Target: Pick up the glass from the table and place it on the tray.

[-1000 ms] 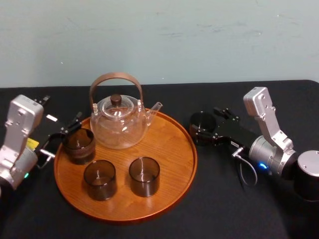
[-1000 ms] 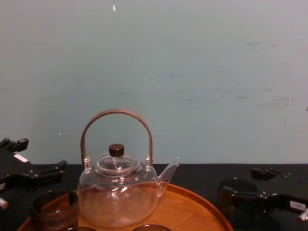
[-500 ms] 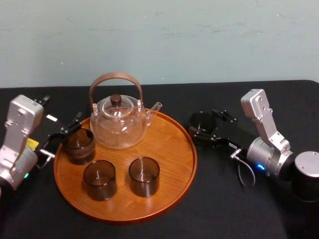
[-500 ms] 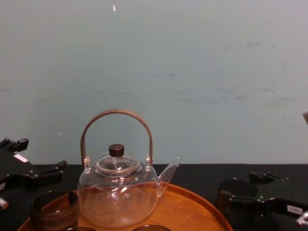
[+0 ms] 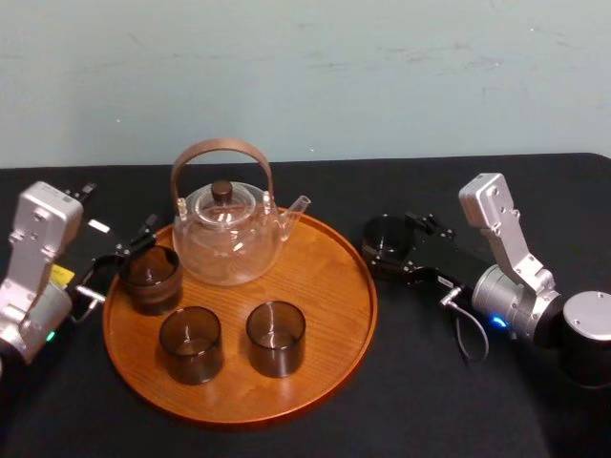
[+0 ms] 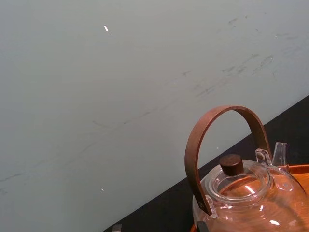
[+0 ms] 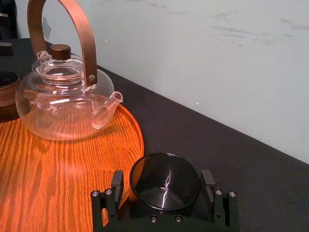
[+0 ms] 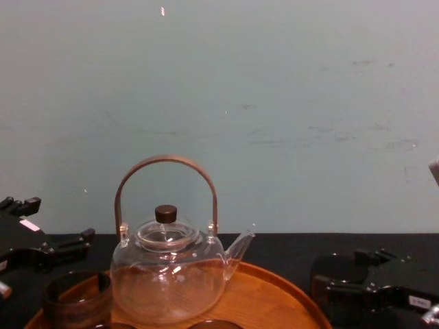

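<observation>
A dark smoked glass (image 5: 386,236) stands on the black table (image 5: 430,391), just right of the round wooden tray (image 5: 329,277). My right gripper (image 5: 393,245) is open around it, one finger on each side. In the right wrist view, the glass (image 7: 164,180) sits between the fingers (image 7: 117,186) with narrow gaps showing. From the chest view, the same glass (image 8: 333,269) and right gripper (image 8: 353,288) are at the lower right. My left gripper (image 5: 124,246) hangs open at the tray's left edge, beside a glass (image 5: 151,278) on the tray.
A clear glass teapot (image 5: 227,229) with a brown hoop handle stands at the back of the tray. Two more dark glasses (image 5: 191,343) (image 5: 276,337) sit near the tray's front. A pale wall rises behind the table.
My right arm has shifted slightly left and dropped a little around the glass. The glass has stayed in place. The left arm has not moved.
</observation>
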Motion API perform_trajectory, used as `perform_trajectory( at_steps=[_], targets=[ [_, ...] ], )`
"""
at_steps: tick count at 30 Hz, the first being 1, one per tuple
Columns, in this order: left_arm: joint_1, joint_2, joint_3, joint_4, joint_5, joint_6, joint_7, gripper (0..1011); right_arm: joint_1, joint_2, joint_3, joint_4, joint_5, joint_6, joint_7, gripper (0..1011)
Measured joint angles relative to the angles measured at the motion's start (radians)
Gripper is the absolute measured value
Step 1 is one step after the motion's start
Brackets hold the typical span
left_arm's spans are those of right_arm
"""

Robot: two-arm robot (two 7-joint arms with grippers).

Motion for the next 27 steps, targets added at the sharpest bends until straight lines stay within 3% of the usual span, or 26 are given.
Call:
perform_trajectory(
  at_steps=[27],
  targets=[
    [0.000,0.000,0.000,0.000,0.000,0.000,0.000,1001,0.001,-0.001,0.001,0.009,0.005,0.008,0.003,1002]
  ],
)
